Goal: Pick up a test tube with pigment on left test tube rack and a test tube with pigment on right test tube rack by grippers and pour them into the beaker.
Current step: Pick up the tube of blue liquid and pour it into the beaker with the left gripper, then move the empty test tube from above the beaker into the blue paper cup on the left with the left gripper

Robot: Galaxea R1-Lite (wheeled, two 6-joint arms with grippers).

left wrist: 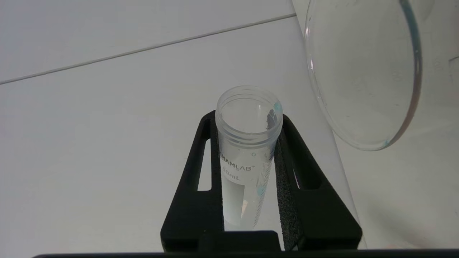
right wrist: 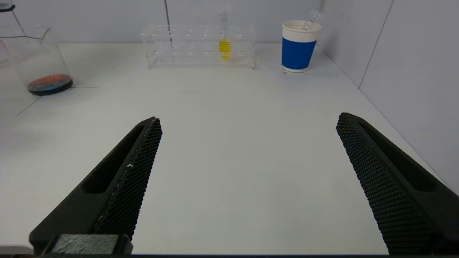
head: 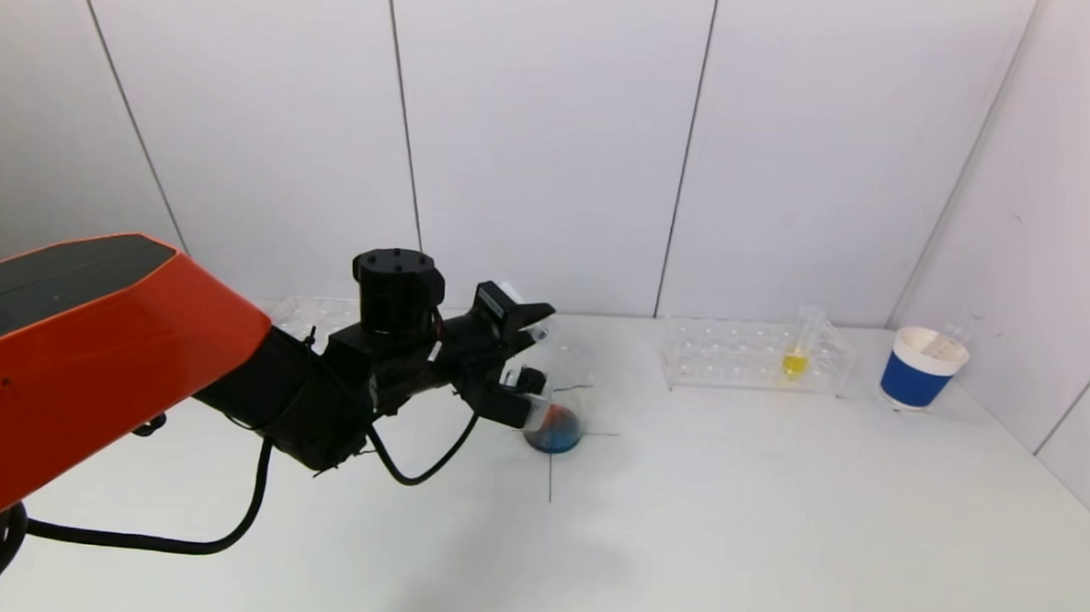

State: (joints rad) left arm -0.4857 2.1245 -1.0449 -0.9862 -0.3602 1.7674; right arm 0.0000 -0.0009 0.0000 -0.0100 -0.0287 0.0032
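The left gripper (left wrist: 247, 168) is clamped on an emptied tube (left wrist: 245, 157), held tilted just beside the beaker (head: 557, 408) rim. The beaker holds blue and orange liquid. To the beaker's right, the right rack (head: 754, 357) holds a yellow tube (head: 796, 354). The right gripper (right wrist: 247, 150) stands wide apart, holding nothing.

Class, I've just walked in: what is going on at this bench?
The left claw is shut on a test tube that looks emptied, tipped beside the beaker, which holds blue and red pigment. The right claw hangs open over the table, and the yellow tube stands in the right rack.
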